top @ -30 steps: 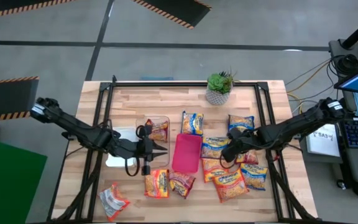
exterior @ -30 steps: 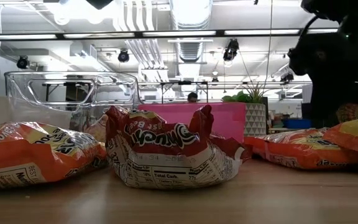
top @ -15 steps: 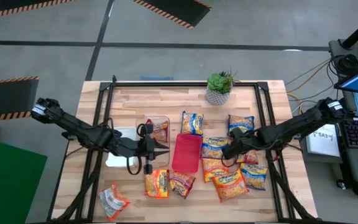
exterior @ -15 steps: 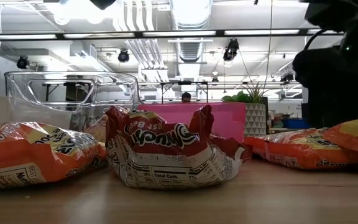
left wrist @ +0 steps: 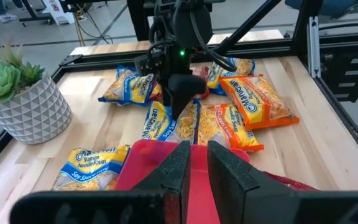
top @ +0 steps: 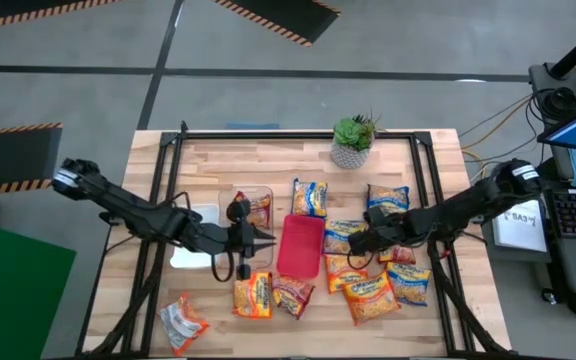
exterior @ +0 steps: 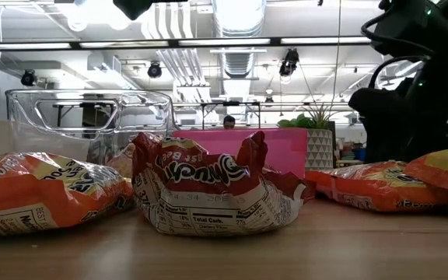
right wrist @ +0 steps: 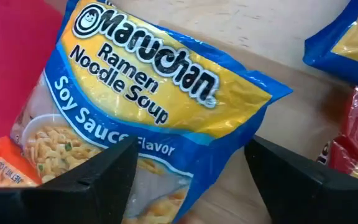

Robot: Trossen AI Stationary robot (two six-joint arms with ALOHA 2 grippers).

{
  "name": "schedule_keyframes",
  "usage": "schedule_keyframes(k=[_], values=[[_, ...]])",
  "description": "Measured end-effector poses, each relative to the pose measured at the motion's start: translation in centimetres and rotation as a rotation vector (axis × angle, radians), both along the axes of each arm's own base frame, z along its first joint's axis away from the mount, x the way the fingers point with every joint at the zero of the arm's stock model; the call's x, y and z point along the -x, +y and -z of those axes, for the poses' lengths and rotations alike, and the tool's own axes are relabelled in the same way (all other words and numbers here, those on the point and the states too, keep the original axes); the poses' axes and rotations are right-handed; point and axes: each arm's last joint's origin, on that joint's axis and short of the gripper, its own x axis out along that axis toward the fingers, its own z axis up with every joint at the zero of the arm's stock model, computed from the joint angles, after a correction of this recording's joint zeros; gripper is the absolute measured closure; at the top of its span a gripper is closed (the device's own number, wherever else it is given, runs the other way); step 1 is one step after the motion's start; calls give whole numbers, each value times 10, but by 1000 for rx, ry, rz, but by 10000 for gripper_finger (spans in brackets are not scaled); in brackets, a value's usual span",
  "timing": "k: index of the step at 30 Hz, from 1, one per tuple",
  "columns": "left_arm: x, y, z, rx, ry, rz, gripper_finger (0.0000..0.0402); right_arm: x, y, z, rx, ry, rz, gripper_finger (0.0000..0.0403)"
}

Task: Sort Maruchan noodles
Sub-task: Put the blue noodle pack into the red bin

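- Left arm (top: 133, 208): dark, slender, jointed links, running from the left of the high view toward centre; rounded joint housing at its outer end.
- Right arm (top: 458, 210): same dark build, entering from the right.
- Right arm in left wrist view: black looping cables, small green indicator light (left wrist: 181, 53).
- Fingers (left wrist: 225, 171): matte black, flat-faced.
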Motion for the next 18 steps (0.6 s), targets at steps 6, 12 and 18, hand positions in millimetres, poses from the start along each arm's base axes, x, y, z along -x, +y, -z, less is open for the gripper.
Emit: schedule_keyframes(k=[6,12,18], values=[[-4,-2,1,8,-19,0,366,-1,0,2,18,4,9,216],[-4,-2,1,-3,-18,5,366,-1,-1,-3,38,-32,-8,326],[-3,-2,6,-16,1,9,366,1,-2,-14,55,-79,-50,390]])
